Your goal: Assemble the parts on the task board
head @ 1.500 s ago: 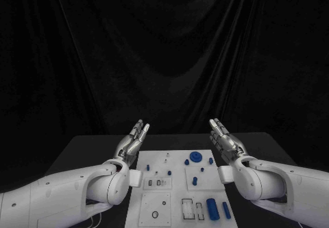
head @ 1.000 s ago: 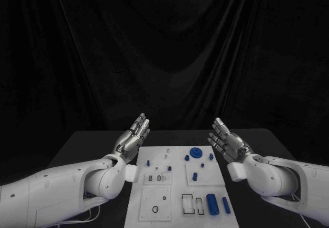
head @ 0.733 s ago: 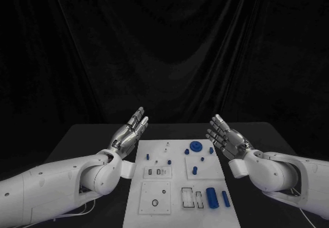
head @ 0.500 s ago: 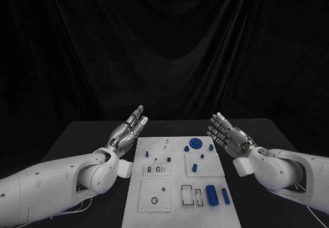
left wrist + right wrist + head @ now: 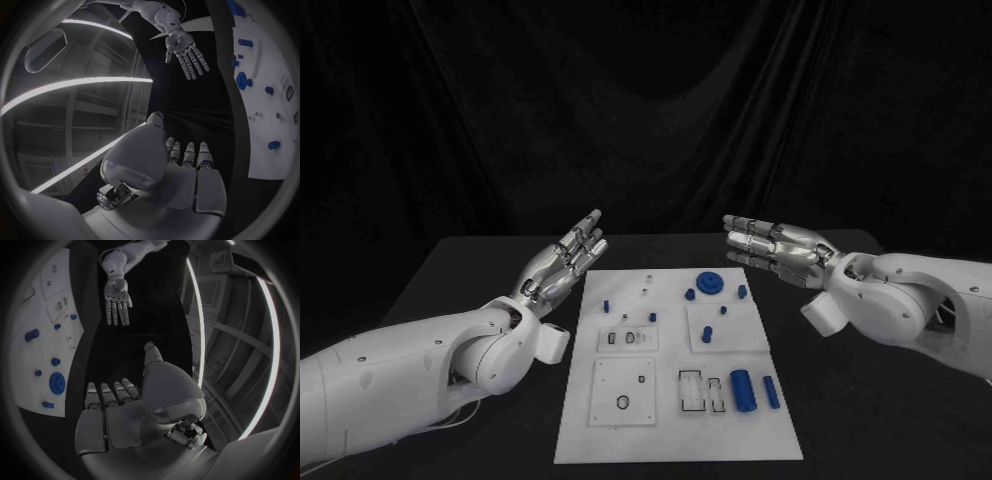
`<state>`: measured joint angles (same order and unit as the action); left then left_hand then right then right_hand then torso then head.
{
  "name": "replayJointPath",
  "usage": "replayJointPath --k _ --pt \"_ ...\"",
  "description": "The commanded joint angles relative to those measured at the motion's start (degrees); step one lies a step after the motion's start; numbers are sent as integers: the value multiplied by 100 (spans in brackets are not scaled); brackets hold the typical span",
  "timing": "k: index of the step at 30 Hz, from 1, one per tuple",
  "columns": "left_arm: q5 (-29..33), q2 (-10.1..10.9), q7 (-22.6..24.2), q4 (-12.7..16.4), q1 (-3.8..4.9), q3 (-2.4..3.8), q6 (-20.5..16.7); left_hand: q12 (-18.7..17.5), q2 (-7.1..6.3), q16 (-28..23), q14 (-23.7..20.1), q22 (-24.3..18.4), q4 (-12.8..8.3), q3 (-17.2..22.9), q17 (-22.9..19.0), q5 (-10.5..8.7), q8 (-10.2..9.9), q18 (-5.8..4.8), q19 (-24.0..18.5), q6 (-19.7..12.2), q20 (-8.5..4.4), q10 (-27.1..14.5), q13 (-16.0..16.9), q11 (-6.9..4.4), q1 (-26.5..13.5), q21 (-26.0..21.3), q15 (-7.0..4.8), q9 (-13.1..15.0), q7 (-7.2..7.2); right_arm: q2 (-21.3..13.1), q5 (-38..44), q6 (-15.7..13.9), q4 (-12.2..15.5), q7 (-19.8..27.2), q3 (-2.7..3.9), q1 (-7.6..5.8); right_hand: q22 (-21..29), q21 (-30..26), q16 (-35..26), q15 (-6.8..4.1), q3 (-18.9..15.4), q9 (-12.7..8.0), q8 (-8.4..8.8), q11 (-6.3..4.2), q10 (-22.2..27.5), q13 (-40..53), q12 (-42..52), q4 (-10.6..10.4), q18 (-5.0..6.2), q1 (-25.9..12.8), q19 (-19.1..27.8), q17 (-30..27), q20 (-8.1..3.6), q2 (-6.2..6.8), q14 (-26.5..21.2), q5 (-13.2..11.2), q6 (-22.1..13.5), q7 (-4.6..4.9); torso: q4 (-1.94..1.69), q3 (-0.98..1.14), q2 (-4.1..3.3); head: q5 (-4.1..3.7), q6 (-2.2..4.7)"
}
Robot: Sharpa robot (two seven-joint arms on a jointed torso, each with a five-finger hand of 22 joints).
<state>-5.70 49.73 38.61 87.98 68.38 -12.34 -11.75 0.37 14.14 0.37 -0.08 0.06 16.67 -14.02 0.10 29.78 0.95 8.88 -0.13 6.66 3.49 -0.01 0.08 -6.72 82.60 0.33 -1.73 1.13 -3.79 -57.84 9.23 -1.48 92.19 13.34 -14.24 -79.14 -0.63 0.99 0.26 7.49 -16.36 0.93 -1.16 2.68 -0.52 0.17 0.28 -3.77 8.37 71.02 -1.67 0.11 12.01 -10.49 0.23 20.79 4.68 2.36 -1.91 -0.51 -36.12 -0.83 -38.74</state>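
The white task board (image 5: 675,430) lies lengthwise in the middle of the black table. Blue parts sit on it: a round disc (image 5: 710,283) near the far end, a short peg (image 5: 707,334) in the middle, and a thick cylinder (image 5: 741,389) beside a slimmer one (image 5: 769,390) at the near right. My left hand (image 5: 567,262) is raised left of the board's far end, flat and open, holding nothing. My right hand (image 5: 776,250) hovers above the far right corner, fingers spread and pointing inward, empty. Each wrist view shows the other hand: right hand (image 5: 184,52), left hand (image 5: 117,300).
Several small blue pieces (image 5: 689,294) and dark-outlined slots (image 5: 692,393) are spread over the board. A black curtain hangs behind the table. Bare black tabletop (image 5: 877,400) flanks the board on both sides. The board (image 5: 44,330) and its disc (image 5: 57,383) show in the right wrist view.
The head view has shifted. My right hand has turned from fingers-up to fingers pointing inward across the board's far end. My left hand stays raised and flat, a little farther left.
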Motion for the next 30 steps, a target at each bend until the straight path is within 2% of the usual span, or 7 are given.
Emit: replayJointPath --k 1,4,7,12,21,24,30 --pt "-264 36 620 23 2 6 167 -37 -4 -37 8 -6 -3 41 -10 32 33 94 13 64 62 1 -8 64 92 -33 -1 9 29 34 1709 405 -66 -939 5 -124 -72 128 28 -85 3 30 -34 278 -119 32 38 -142 178 183 -293 37 102 51 161 26 233 398 -51 -39 -57 -37 -47" --pt "-277 65 609 32 2 6 186 -37 -1 -37 8 -6 -11 67 -10 107 38 96 13 97 121 1 -8 108 151 -33 48 12 69 85 2399 391 -138 -1164 5 -239 -100 196 78 41 82 11 12 592 -571 105 163 -64 165 461 -539 86 181 90 479 68 154 470 -78 -64 -95 -67 -35" --pt "-283 72 607 35 3 6 197 -37 -8 -37 8 -6 -19 92 -10 193 51 103 13 161 159 1 -8 176 213 -33 76 21 130 110 3206 348 -173 -1348 5 -315 -138 286 91 47 402 37 -19 547 -694 111 138 145 194 787 -876 106 227 111 681 -45 368 659 -138 -80 -113 -88 -70" --pt "-290 165 643 102 4 6 196 -37 -41 -37 8 -6 -49 142 -10 357 62 113 13 222 210 1 -8 230 331 -33 111 28 183 320 5170 88 -310 -1579 5 -470 -323 704 231 87 1258 99 -87 532 -1099 156 152 663 205 1265 -2341 228 307 284 1761 -179 975 612 -184 -101 -232 -110 -32" --pt "-292 185 635 66 4 6 218 -37 -58 -37 8 -6 -65 194 -10 491 58 121 13 223 278 1 -8 241 413 -33 165 26 198 636 7888 -274 -463 -1636 6 -583 -385 962 617 -252 1740 172 -157 248 -3048 390 340 796 218 1216 -4939 727 -30 531 5178 -781 1969 452 -232 -157 -358 -173 -104" --pt "-292 170 627 42 4 6 232 -37 -59 -37 8 -6 -75 212 -10 521 57 122 13 224 299 1 -8 242 437 -33 179 26 200 697 8407 -403 -480 -1588 6 -592 -412 1049 690 -334 1773 189 -176 222 -3610 465 369 819 224 1229 -5417 870 -158 565 5655 -825 2238 435 -243 -170 -375 -192 -107" --pt "-293 165 611 7 4 6 273 -37 -65 -37 8 -6 -98 251 -10 591 56 125 13 223 345 1 -8 250 483 -33 214 26 208 850 9101 -687 -568 -1496 5 -593 -695 1535 968 -591 1816 314 -311 127 -4557 627 438 911 205 1259 -6307 1273 -462 638 6726 -842 3532 370 -366 -209 -476 -346 -122"
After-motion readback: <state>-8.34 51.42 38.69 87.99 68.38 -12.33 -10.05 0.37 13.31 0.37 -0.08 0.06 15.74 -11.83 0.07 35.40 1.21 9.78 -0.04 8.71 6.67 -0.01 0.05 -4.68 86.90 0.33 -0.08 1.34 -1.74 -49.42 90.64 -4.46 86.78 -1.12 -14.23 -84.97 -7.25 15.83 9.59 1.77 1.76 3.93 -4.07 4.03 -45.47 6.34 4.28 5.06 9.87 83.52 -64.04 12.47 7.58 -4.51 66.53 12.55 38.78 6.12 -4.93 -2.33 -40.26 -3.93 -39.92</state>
